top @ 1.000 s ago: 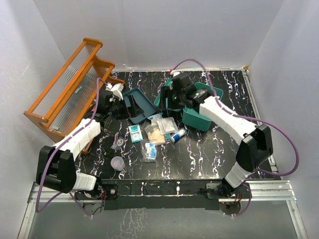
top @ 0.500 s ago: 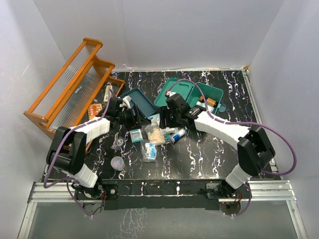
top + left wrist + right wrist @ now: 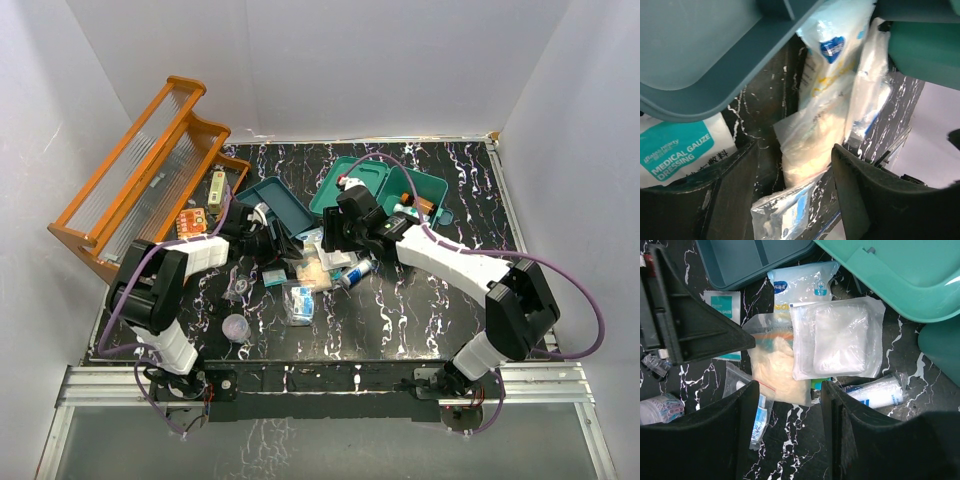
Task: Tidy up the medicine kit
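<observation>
With our right gripper [image 3: 790, 390] and left gripper [image 3: 792, 165] both spread and empty above the clear plastic gauze sachets [image 3: 837, 337] at mid-frame, just below the open teal-green rounded plastic medicine kit [image 3: 432, 190], we judge we're picking supplies; next, close on one sachet.

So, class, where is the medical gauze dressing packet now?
In the top view, the gauze packet lies left of centre, in front of the teal insert tray, beside the left gripper.

bright even light, blurry close wrist foregrounds

Orange rack [image 3: 130, 190] at left of table [image 3: 400, 320]
</observation>
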